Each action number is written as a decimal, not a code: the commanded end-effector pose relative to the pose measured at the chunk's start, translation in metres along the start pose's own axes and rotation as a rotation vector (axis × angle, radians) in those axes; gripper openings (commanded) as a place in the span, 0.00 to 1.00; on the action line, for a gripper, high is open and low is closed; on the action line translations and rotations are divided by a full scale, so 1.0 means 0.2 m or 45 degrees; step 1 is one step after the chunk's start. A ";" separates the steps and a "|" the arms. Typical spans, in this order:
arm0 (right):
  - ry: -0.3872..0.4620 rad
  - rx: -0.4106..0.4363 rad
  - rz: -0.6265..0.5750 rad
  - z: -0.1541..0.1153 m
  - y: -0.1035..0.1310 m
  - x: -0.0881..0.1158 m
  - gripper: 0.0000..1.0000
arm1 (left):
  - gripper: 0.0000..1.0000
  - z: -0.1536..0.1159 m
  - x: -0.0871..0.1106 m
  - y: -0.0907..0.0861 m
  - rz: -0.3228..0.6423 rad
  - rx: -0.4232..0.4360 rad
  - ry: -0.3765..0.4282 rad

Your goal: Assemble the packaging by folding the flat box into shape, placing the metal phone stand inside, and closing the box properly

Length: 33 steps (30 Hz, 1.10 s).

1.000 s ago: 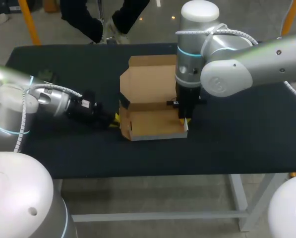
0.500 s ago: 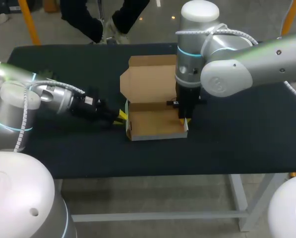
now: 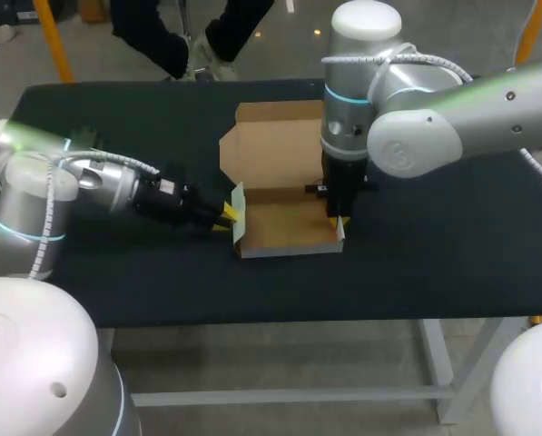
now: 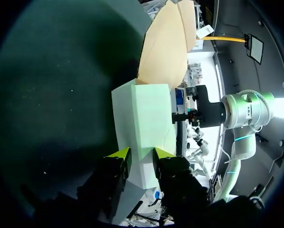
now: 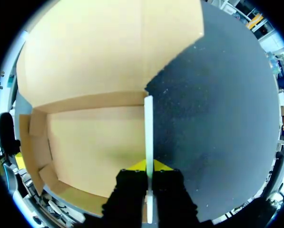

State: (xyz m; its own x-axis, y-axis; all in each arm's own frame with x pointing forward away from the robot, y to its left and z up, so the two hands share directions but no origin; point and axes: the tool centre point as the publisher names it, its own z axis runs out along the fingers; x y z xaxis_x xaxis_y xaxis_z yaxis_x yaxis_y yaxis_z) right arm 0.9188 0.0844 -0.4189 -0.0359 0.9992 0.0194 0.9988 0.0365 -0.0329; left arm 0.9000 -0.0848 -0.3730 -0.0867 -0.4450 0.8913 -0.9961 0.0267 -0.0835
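Since the box [image 3: 284, 227] is only half formed, you should read both holds as supports for walls that would otherwise drop flat. It sits near the middle of the desk [image 3: 434, 254] as an open tray, its low front wall nearest the robot already upright.

1. Right pincer [image 3: 336, 221]: it comes straight down at the front right corner. The right wrist view shows the thin right side wall [image 5: 148, 128] running edge-on between the two yellow tips, both against it. The pincer is closed on that wall. My judgement is that this grip keeps the wall vertical and pins the tray so it does not slide under pressure from the other side.

2. Left pincer [image 3: 227, 213]: it lies low and nearly level with the desk, meeting the left side wall [image 3: 238, 204], which stands raised but leans outward. In the left wrist view the pale panel passes through the pincer. Whether it is clamped or merely pushed, I cannot tell.

3. Tray floor: bare cardboard. No phone stand lies inside, and I cannot pick one out on the desk.

4. Lid [image 3: 271, 150]: it lies open and flat beyond the tray, on the far side, leaving the top free for loading.

By my estimate, folding is incomplete, and loading and closing are not yet begun.
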 end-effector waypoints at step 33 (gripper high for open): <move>-0.003 0.004 0.000 0.00 0.00 0.00 0.00 | 0.42 0.10 0.06 -0.02 -0.009 0.028 -0.178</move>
State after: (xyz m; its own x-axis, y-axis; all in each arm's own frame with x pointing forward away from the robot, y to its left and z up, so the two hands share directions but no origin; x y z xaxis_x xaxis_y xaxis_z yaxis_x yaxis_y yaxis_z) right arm 0.9188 0.0841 -0.4190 -0.0356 0.9992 0.0190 0.9988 0.0363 -0.0329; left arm 0.9068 -0.1027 -0.3750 -0.0790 -0.5367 0.8401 -0.9963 0.0147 -0.0842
